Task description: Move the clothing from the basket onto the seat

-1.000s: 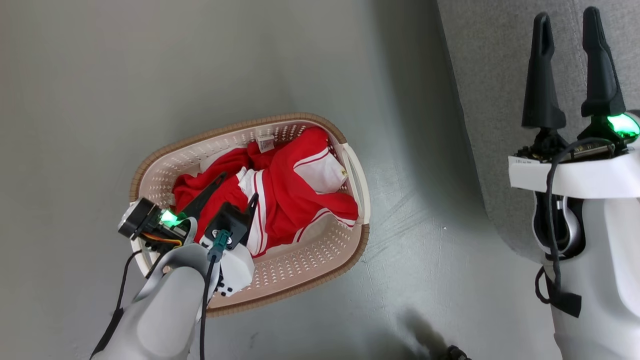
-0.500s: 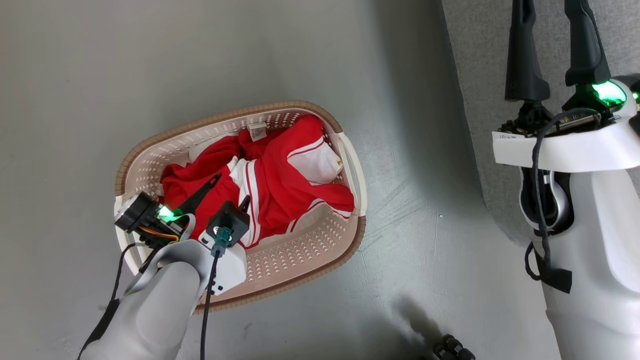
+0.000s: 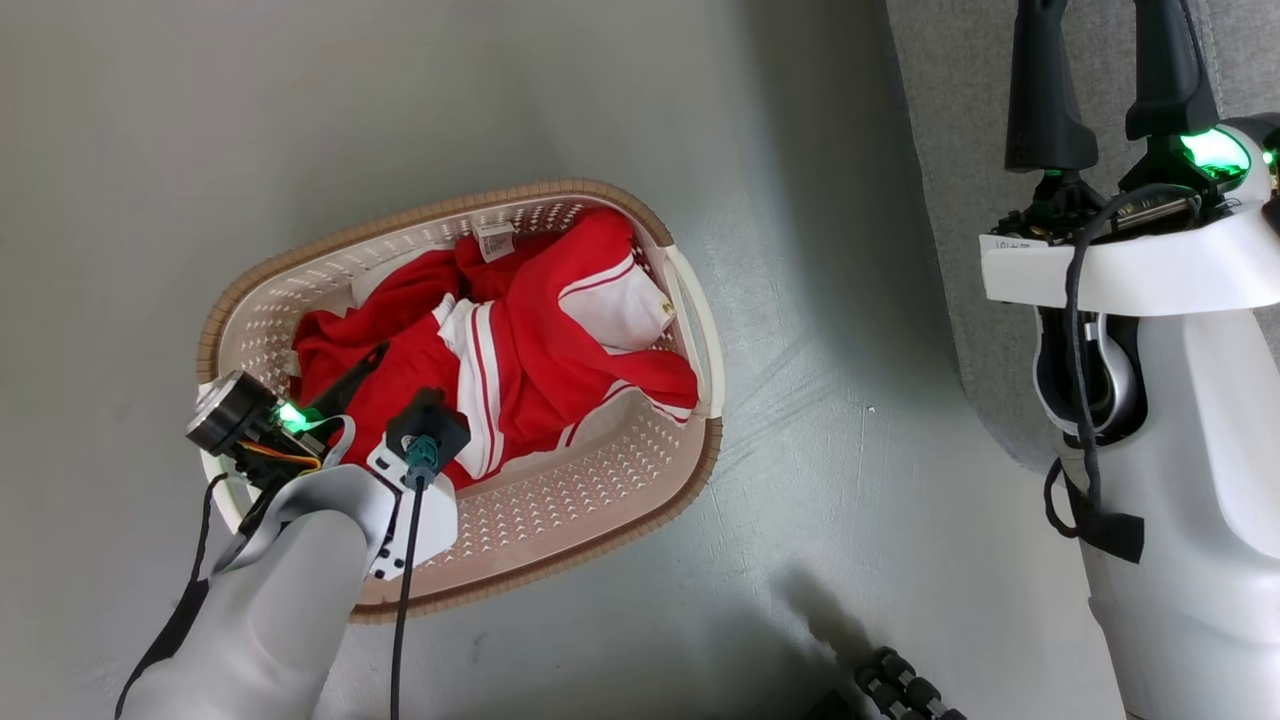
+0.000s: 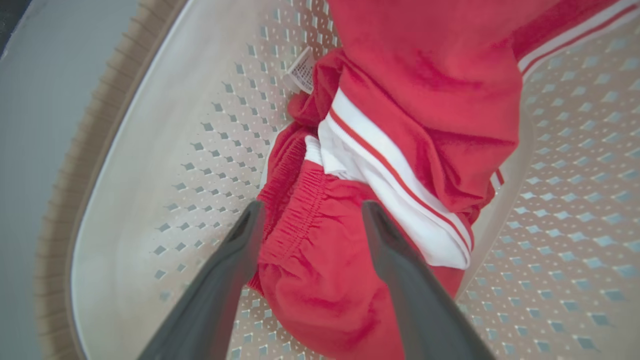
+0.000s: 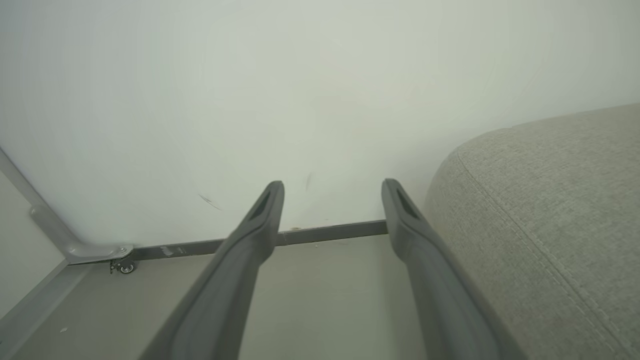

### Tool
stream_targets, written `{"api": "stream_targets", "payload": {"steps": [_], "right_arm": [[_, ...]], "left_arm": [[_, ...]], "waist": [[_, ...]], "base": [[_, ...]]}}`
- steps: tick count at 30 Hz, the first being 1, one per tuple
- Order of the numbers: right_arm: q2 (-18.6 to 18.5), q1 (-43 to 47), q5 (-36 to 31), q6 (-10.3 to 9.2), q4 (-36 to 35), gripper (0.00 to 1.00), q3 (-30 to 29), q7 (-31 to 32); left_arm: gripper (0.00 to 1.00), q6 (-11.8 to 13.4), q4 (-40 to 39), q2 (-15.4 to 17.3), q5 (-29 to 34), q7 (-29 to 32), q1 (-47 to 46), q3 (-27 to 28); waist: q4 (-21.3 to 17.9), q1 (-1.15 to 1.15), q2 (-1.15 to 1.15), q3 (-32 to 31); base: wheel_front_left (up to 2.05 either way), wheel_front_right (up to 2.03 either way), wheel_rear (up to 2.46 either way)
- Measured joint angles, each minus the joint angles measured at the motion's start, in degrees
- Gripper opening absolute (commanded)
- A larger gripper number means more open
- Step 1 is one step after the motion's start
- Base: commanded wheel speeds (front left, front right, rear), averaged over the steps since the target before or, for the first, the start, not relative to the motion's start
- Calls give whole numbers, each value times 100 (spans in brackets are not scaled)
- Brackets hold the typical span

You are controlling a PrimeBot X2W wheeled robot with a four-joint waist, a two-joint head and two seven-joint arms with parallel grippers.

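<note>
Where the head looks down, the basket [image 3: 560, 190] sits on the floor [image 3: 300, 120] with the red and white clothing [image 3: 540, 350] piled inside. The left hand [image 3: 395, 385] dips into it. The right hand [image 3: 1100, 60] is over the grey seat [image 3: 960, 150].

From the left wrist, open fingers [image 4: 225, 280] stand on each side of a red fold.

From the right wrist, nothing is between the spread fingers [image 5: 240, 270].

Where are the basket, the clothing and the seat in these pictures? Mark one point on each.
basket [image 3: 560, 510], head view, bare perforated floor near the rim.
clothing [image 3: 530, 350], head view, red fabric at the pile's middle.
seat [image 5: 550, 225], right wrist view, grey upholstered corner.
</note>
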Motion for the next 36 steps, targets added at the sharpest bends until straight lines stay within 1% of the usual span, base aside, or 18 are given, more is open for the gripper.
{"api": "stream_targets", "payload": {"steps": [4,10,20,24,34,35,36], "right_arm": [[0,-34,83,0,14,100,4,0],[0,-110,203,0,44,100,-3,0],[0,-127,278,0,62,100,38,0],[0,-193,310,0,66,100,49,0],[0,-228,379,0,66,100,85,0],[1,-228,389,0,66,100,97,0],[1,-229,400,0,65,100,104,0]], "left_arm": [[100,54,118,26,102,127,-111,-57],[100,247,223,33,253,236,-315,-120],[100,252,514,44,374,582,-441,-238],[100,383,611,25,504,762,-488,-309],[100,600,851,-22,695,1113,-703,-422],[91,600,880,-5,692,1122,-704,-416],[72,599,909,21,691,1120,-707,-413]], "waist": [[-38,0,0,70],[-113,0,0,151],[-232,0,0,229],[-274,0,0,243],[-358,0,0,296],[-366,0,0,303],[-375,0,0,312]], "base": [[0,0,0],[0,0,0],[0,0,0],[0,0,0],[0,0,0],[0,0,0],[0,0,0]]}}
